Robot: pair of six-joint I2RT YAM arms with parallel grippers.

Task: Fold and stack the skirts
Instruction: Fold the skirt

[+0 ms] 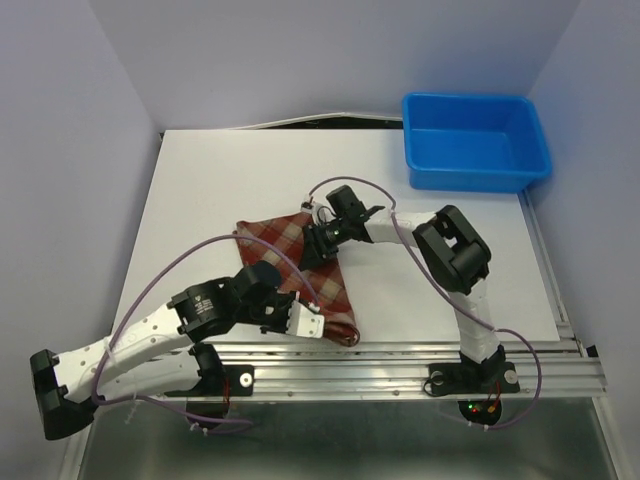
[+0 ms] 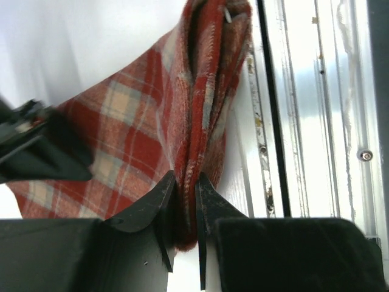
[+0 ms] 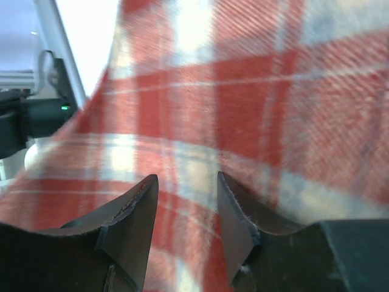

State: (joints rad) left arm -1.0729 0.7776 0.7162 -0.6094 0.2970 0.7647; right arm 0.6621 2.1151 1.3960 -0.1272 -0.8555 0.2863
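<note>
Bin: blue plastic bin [image 1: 476,140] at the far right corner of the table [image 1: 200,200], well beyond the right gripper [image 3: 185,182]; its bare blue floor shows
Skirt: plaid skirt [image 1: 290,262] spread between the right gripper and the left gripper [image 2: 185,179]; one bunched corner sits just beside the metal rail [image 1: 420,350]
Left arm: is raised above the near edge; elbow out to the left; wrist turned toward the skirt's near corner
Left gripper: narrow; pinched on a thick gathered fold of the skirt
Right arm: rises from its base; folds at the elbow; reaches left and down onto the skirt's far edge
Right gripper: jaws parted, gripping nothing; plaid lies just ahead of the fingertips
Writing: small print on the left arm's black joint housing [image 1: 205,303]; too small to read
</note>
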